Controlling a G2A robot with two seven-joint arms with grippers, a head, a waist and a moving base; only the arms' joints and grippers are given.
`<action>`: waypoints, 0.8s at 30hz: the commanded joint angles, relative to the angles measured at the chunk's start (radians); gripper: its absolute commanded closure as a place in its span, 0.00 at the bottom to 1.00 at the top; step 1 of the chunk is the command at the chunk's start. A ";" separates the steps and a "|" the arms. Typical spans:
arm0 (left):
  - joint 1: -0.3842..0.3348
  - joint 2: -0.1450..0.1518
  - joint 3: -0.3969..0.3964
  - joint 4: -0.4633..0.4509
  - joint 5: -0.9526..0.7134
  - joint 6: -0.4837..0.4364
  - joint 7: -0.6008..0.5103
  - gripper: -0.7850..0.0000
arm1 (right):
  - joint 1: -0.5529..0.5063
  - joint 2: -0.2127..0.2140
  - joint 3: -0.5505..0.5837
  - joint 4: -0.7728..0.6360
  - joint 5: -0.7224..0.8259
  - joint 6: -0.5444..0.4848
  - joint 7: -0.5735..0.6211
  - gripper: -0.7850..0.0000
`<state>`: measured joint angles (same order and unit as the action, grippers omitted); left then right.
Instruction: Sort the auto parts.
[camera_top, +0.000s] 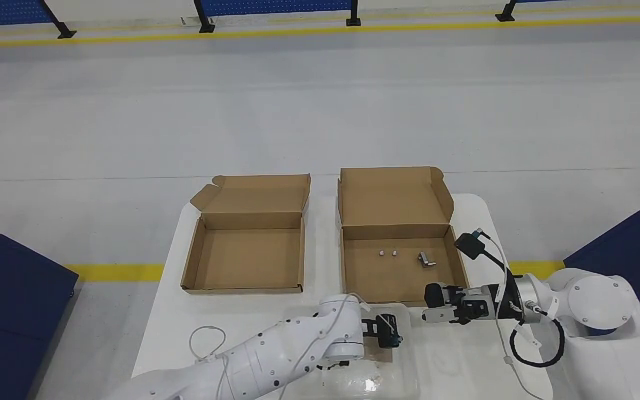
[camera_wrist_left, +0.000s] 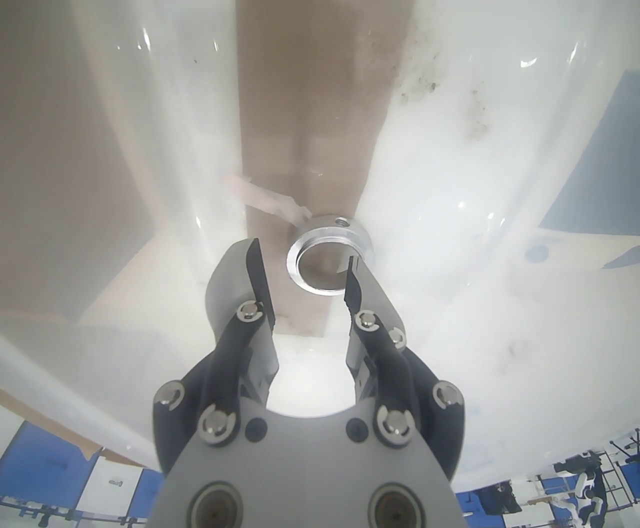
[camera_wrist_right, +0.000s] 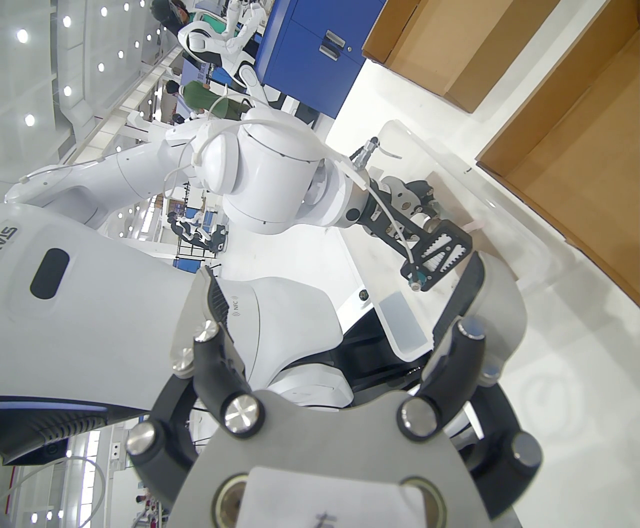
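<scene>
Item: metal collar ring (camera_wrist_left: 325, 231), lying in clear tray (camera_wrist_left: 475, 250) on desk (camera_top: 322, 250). Judged rigid, dense, slick; grip across outer rim. Left claw (camera_wrist_left: 303, 251) released about it; right claw (camera_wrist_right: 345, 290) released, empty.

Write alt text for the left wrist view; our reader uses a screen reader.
The left hand, open, is close over a metal ring lying in a clear plastic tray. One finger overlaps the ring's rim. Brown cardboard shows blurred through the tray.
</scene>
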<state>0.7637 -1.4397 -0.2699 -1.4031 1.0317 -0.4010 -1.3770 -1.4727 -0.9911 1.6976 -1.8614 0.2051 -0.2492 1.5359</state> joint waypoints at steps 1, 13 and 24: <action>0.001 -0.004 0.001 0.006 0.003 0.002 -0.003 0.60 | 0.000 0.000 0.000 0.000 0.000 0.000 0.000 0.00; 0.001 -0.028 0.003 0.046 0.004 -0.011 -0.009 0.62 | 0.000 0.000 0.000 0.000 0.000 0.000 0.000 0.00; 0.007 -0.039 -0.003 0.065 0.010 -0.026 -0.005 0.71 | 0.000 0.000 0.000 0.000 0.000 0.000 0.000 0.00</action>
<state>0.7698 -1.4779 -0.2711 -1.3392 1.0412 -0.4251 -1.3830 -1.4727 -0.9911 1.6976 -1.8614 0.2051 -0.2492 1.5359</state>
